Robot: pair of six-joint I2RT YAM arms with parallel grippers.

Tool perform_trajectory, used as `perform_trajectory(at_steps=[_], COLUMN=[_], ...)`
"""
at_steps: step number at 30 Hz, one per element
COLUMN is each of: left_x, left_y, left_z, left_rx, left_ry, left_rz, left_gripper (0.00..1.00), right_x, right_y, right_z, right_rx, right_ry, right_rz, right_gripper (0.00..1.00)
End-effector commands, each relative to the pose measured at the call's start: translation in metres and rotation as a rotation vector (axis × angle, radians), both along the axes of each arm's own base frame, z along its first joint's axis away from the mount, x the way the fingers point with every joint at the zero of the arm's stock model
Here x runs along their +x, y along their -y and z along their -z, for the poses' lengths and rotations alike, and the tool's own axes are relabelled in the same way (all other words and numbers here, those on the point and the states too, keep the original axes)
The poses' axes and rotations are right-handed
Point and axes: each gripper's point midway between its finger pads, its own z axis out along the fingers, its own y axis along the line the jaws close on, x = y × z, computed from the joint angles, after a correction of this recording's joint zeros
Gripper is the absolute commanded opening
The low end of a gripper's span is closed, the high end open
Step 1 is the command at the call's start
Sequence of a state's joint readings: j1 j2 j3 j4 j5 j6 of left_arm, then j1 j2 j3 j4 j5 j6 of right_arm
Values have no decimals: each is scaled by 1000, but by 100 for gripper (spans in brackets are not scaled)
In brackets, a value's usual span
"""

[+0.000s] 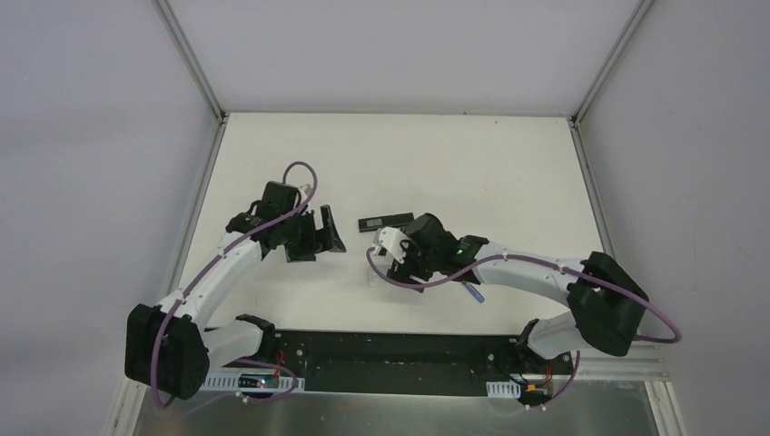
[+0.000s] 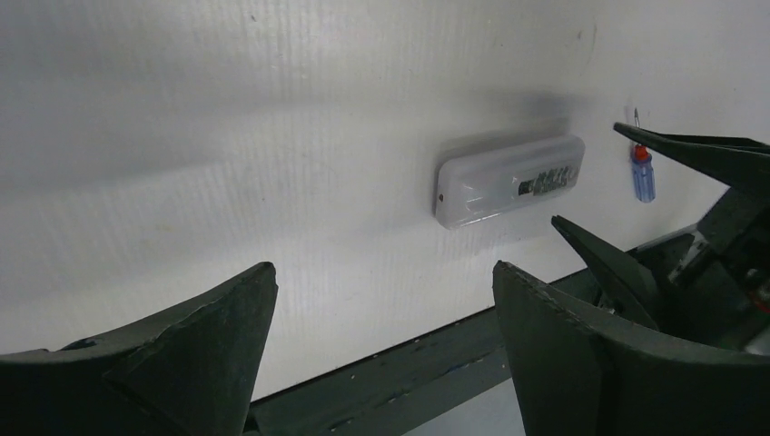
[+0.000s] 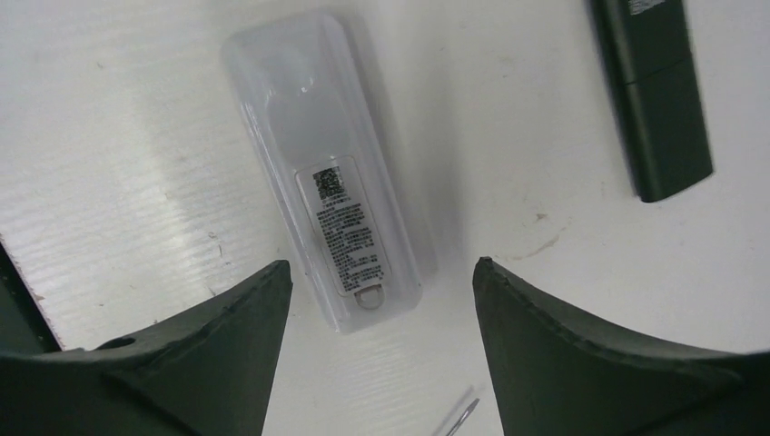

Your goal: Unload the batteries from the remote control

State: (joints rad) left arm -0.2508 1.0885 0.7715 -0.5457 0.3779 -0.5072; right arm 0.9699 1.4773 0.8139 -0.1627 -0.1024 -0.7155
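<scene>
Looks like nothing's out yet. The white remote [image 3: 327,163] lies back-up mid-frame in the right wrist view, cover seemingly on, so the batteries are probably inside; can't see any. Right gripper [image 3: 381,263] hangs over it, jaws spread wide, empty. Left gripper [image 2: 383,265] is spread too, holding nothing.

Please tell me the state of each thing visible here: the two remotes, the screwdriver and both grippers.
white remote: lies face down, looks closed, not held.
black remote: lies flat, not held; open or closed, cannot tell.
screwdriver: lies flat, not held.
left gripper: open, empty.
right gripper: open, empty, above the white remote.
</scene>
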Motion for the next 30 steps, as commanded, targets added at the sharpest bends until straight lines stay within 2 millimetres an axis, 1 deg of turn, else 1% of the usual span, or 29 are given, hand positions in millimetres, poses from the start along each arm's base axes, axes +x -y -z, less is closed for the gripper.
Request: perform_trajectory(at_steps=[1,2,4,6,7,9,11,13,14,16,19,22,27,30], left_x=[13,12,11,7,7,4,-1,-5,-7,-7,-3,-6,-12,-13], left_y=[29,34,42,50,54,63,72,75,77,82,95,102,104,107], left_z=[-1,1,7,14,18,24,29,37,41,46,46,57,74,75], left_rx=[-5,10,28,46,59,73,87,106,106,93,79,109,152,157], left_ry=[30,28,18,-3,-7,-12,-13,-19,-24,-27,-18,-39,-75,-72], left_rz=[25,31,29,22,16,20,33,22,18,7,22,31,32,34], left_gripper=[87,87,84,80,80,77,76,76,76,74,68,65,60,59], right_x=[21,23,40,49,49,40,26,14,7,4,7,8,8,6], right_y=[0,5,24,44,53,63,59,48,38,29,22,18,12,9], right_z=[-57,-65,-80,-90,-92,-89,-82,-75,-75,-69,-59,-52,-42,-37], right_rx=[211,251,337,414,443,477,519,547,556,568,561,508,474,451], right_ry=[46,34,26,-34,-94,-265,-466,-617,-699,-782,-820,-827,-850,-854], right_rz=[244,311,561,834,965,1188,1341,1394,1389,1436,1469,1483,1480,1474], right_gripper=[77,77,80,83,81,74,69,65,63,60,55,53,48,47])
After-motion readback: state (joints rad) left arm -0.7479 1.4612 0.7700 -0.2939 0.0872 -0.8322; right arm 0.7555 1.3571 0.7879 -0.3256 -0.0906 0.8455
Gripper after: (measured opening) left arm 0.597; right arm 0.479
